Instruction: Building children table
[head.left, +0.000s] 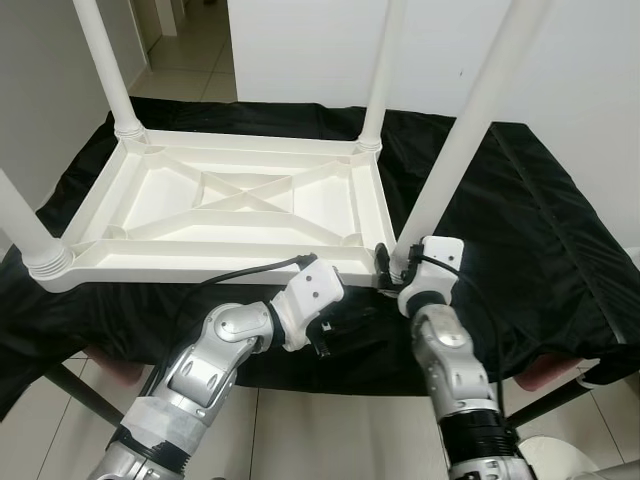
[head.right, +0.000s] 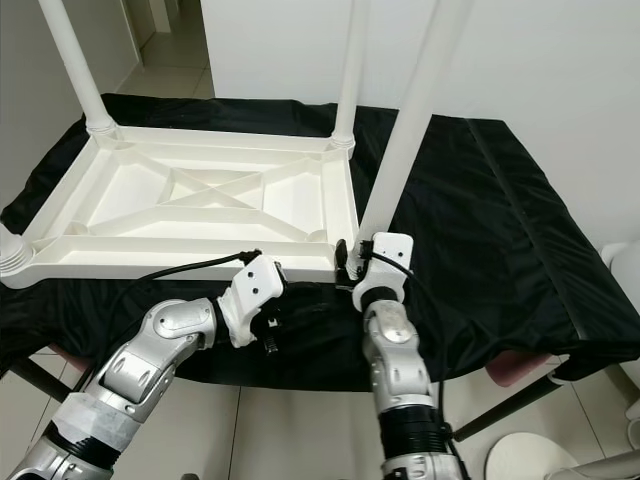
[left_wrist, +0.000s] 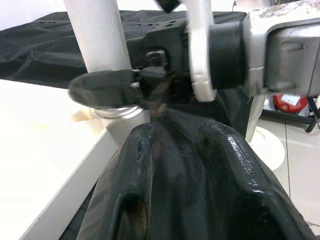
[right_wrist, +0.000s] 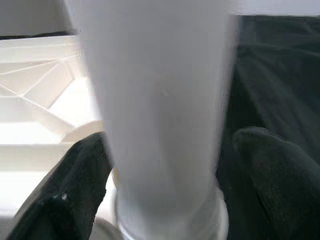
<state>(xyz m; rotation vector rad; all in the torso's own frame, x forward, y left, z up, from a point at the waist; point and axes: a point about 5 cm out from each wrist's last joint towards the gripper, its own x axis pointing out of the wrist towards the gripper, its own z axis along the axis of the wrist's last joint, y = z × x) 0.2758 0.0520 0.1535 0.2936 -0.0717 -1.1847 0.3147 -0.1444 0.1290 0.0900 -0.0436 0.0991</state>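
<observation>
Fingers (right_wrist: 82, 195) of right gripper (head.left: 392, 266) straddle smooth round white leg (head.left: 470, 120); left unclear.

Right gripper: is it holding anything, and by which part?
The right gripper straddles the near-right table leg just above its base collar; whether the fingers actually clamp it cannot be told.

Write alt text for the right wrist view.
A thick white table leg stands upright between the right gripper's two black fingers, which flank its base. Behind lie the upturned white tabletop's ribbed underside and a black cloth.
</observation>
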